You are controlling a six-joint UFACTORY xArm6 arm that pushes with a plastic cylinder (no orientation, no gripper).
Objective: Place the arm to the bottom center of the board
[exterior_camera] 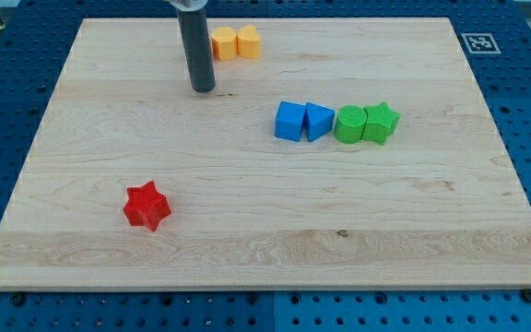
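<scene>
My tip [202, 88] rests on the wooden board [265, 240] in the upper left-centre of the view. Two orange blocks [235, 42] sit side by side just up and right of the tip, apart from it. A blue cube [290, 121] and a blue triangular block [318, 121] touch each other at the centre right. A green round block [349, 124] and a green star [381, 123] stand right of them in the same row. A red star [146, 205] lies at the lower left, far below the tip.
The board lies on a blue perforated table [7, 92]. A black-and-white marker tag [478, 42] sits at the board's top right corner.
</scene>
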